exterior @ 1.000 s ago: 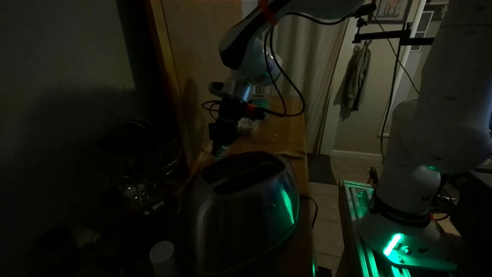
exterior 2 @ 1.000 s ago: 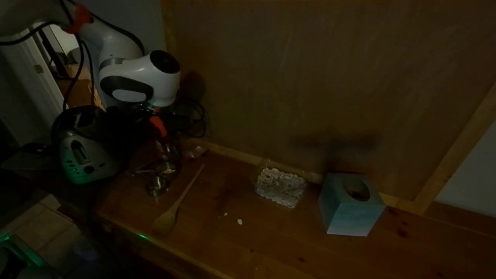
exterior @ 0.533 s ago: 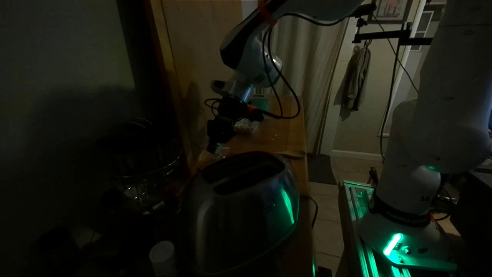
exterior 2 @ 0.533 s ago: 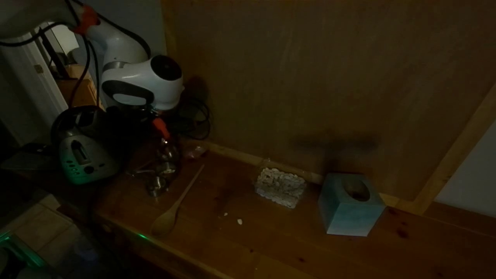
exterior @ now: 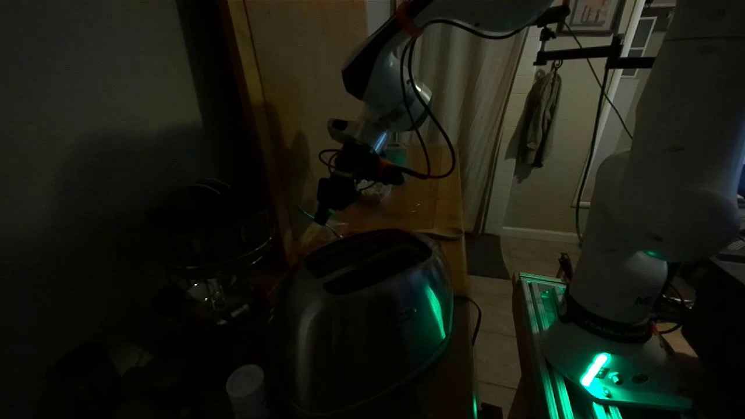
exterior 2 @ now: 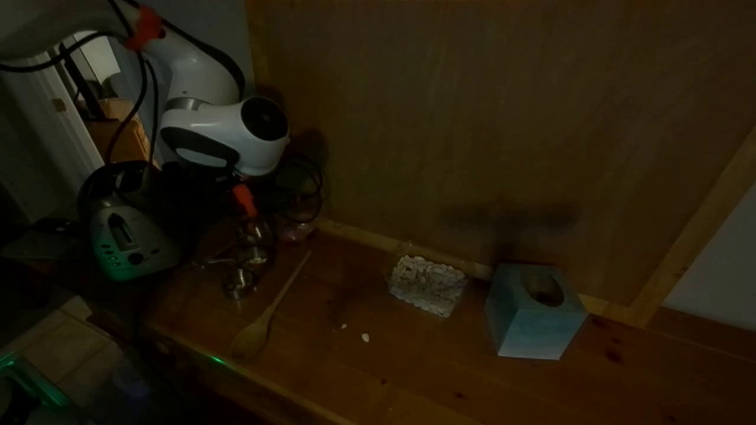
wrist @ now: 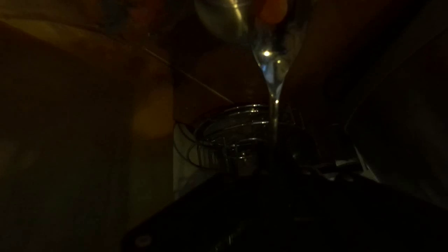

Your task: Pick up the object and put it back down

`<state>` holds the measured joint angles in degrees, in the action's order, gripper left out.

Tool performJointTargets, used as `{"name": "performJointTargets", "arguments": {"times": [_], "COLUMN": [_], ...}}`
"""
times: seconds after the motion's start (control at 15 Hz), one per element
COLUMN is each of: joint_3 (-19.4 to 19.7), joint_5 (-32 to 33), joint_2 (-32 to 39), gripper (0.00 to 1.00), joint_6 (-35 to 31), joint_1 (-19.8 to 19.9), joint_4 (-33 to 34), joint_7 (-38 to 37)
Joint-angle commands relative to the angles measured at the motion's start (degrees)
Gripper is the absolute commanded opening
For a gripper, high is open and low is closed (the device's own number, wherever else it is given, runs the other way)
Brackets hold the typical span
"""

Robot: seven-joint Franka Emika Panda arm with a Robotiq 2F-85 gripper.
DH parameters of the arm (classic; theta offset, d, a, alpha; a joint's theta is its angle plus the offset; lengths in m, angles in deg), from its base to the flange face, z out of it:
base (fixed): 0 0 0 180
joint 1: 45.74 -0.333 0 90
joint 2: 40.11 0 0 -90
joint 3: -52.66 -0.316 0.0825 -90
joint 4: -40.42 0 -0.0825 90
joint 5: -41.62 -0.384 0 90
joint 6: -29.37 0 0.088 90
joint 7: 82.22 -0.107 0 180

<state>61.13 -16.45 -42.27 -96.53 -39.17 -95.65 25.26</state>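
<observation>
a dimly lit wooden table (exterior 2: 484, 378) borders a panel (exterior 2: 502, 118).

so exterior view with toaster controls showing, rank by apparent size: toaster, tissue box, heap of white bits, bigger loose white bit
1. Toaster
2. Tissue box
3. Heap of white bits
4. Bigger loose white bit

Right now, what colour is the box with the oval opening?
Light blue-green, as far as the dim light shows; the box shows best in an exterior view.
</observation>
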Motion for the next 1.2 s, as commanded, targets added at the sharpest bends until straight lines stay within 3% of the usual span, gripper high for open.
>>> {"name": "performJointTargets", "arguments": {"times": [0.0,0.47,0.53,0.87,1.13], "joint_3": [-0.2,0.6,0.2,0.6,0.0], "joint_5": [-4.8,-7.9,-7.7,-7.6,-3.7], "joint_2": [0.7,1.5,1.3,0.9,-1.8], "gripper": [0.05,0.05,0.05,0.05,0.06], "joint_6": [2.1,8.0,4.4,5.5,3.7], "joint_1": [0.1,1.1,0.8,1.4,0.9], "joint_4": [0.2,1.1,0.7,0.8,0.6], "joint_7": [2.6,5.0,7.2,8.1,5.7]}}
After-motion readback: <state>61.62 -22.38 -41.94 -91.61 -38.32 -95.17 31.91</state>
